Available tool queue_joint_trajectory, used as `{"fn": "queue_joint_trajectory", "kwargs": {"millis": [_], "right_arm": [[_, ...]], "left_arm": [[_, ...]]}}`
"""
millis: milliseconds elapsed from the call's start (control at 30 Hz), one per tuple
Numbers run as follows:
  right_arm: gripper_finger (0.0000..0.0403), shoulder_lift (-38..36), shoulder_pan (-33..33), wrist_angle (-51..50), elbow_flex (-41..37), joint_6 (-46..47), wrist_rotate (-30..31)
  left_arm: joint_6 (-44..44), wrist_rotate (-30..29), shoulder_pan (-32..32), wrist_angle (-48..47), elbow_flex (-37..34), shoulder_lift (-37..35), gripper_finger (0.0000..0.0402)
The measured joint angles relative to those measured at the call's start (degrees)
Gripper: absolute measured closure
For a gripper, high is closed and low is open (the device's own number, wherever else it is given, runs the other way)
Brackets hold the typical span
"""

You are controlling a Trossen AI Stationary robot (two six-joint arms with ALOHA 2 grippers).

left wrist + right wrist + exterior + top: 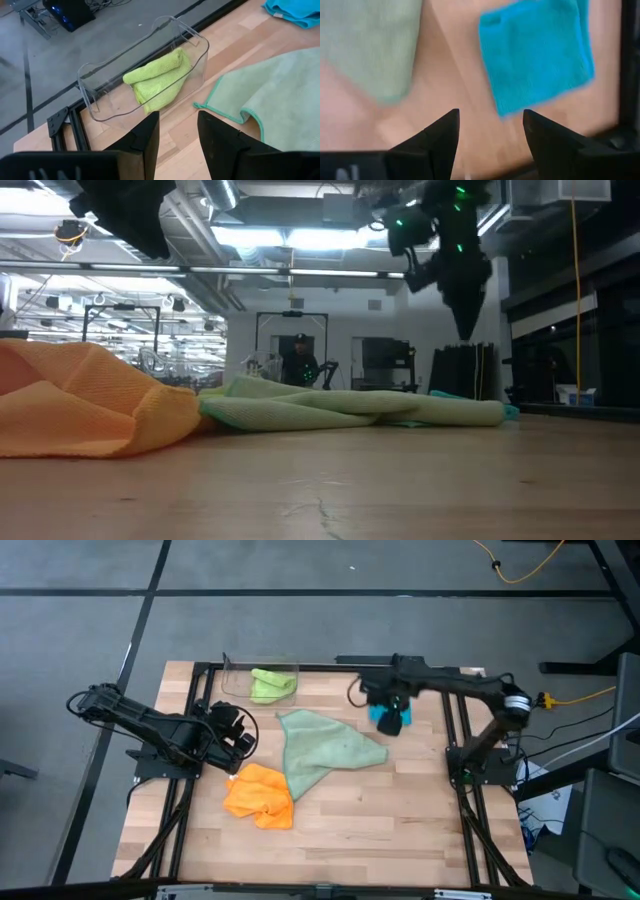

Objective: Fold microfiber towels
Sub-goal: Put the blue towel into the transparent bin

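A lime green towel (270,685) lies folded inside the clear bin (232,682) at the table's far edge. The pale sage green towel (322,748) lies loosely spread at mid-table, with the orange towel (260,795) crumpled at its near left. A teal blue towel (535,55) lies folded flat at the far right. My right gripper (490,132) hangs open above the teal towel's near edge, pointing down, clear of it. My left gripper (177,135) stands open at the left, above the table, facing the bin, with nothing between its fingers.
The black frame rails (458,755) run along the table's left and right sides. Bare wood (400,820) lies along the table's near right. In the low view the orange towel (80,400) and the sage towel (350,405) fill the left and middle.
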Motion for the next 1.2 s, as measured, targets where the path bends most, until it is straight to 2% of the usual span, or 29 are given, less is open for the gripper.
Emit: {"fn": "queue_joint_trajectory", "kwargs": {"millis": [100,167,400,500,700,933,1067,1200], "right_arm": [[0.0182,-4.8,0.7,14.9,-10.8,1.2,0.1],[0.0182,-6.7,0.8,21.2,-16.6,0.7,0.7],[0.0182,-7.0,0.6,30.7,-29.3,-5.2,8.0],[0.0182,-7.0,0.7,40.2,-33.2,-6.9,13.6],[0.0182,-4.8,-0.5,46.9,-36.8,-12.3,9.9],[0.0190,0.3,-3.8,52.5,-34.7,-12.3,9.7],[0.0214,2.2,-6.0,52.5,-32.8,-12.0,7.7],[0.0262,2.9,-7.6,51.9,-32.5,-7.0,4.5]], "left_arm": [[0.0,0.0,0.0,0.3,0.0,0.0,0.0276],[0.0,-0.1,0.0,0.6,0.0,0.0,0.0276],[0.0,-0.3,0.0,0.7,0.0,0.0,0.0276],[0.0,-1.0,0.0,0.7,0.0,0.0,0.0276],[0.0,-1.2,0.0,0.7,0.0,0.0,0.0276],[0.0,-1.2,0.0,0.6,0.0,0.0,0.0276],[0.0,-1.1,0.0,0.6,0.0,0.0,0.0276],[0.0,-1.0,0.0,0.6,0.0,0.0,0.0276]]}}
